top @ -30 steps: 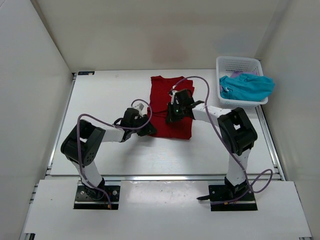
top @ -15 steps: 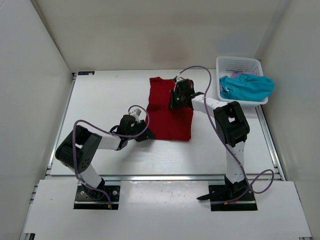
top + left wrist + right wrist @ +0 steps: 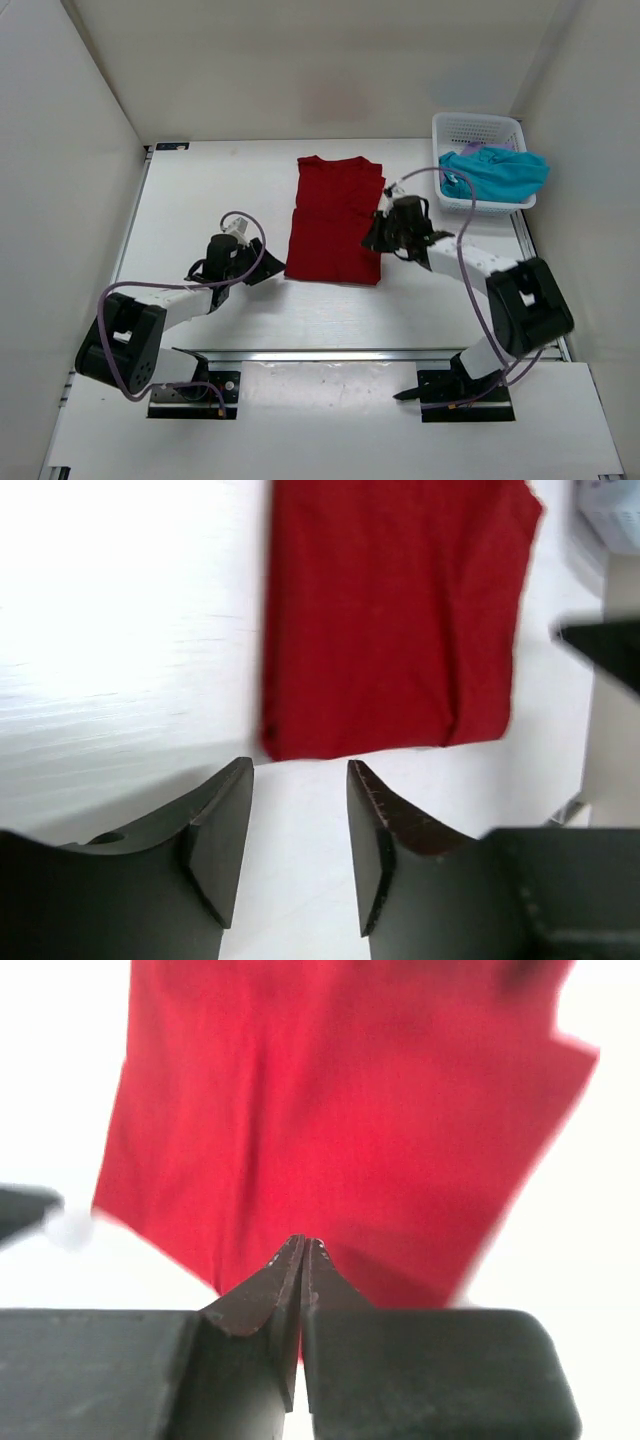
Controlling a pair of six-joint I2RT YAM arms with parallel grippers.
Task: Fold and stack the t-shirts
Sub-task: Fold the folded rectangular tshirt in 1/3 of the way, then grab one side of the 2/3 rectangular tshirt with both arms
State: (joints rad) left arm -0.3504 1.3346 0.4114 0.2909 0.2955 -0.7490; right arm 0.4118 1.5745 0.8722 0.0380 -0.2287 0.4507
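Note:
A deep red t-shirt (image 3: pixel 335 220) lies folded into a tall rectangle in the middle of the table; it fills the upper part of the left wrist view (image 3: pixel 390 620) and of the right wrist view (image 3: pixel 340 1110). My left gripper (image 3: pixel 266 272) sits low just off the shirt's near left corner, jaws open (image 3: pixel 300 780) with only bare table between them. My right gripper (image 3: pixel 373 240) hovers at the shirt's right edge near its front corner, fingers shut (image 3: pixel 303 1245) with nothing in them. A teal blue t-shirt (image 3: pixel 495 172) hangs over the basket, with a scrap of lilac t-shirt (image 3: pixel 471 150) behind it.
A white mesh basket (image 3: pixel 478 128) stands at the back right corner of the table (image 3: pixel 200 200). White walls close in the left, back and right sides. The right gripper's fingertip (image 3: pixel 612 690) shows at the right edge of the left wrist view.
My left gripper has opened, let go of the red shirt's near left corner and drawn back leftwards. The right gripper has moved from the shirt's middle to its right edge.

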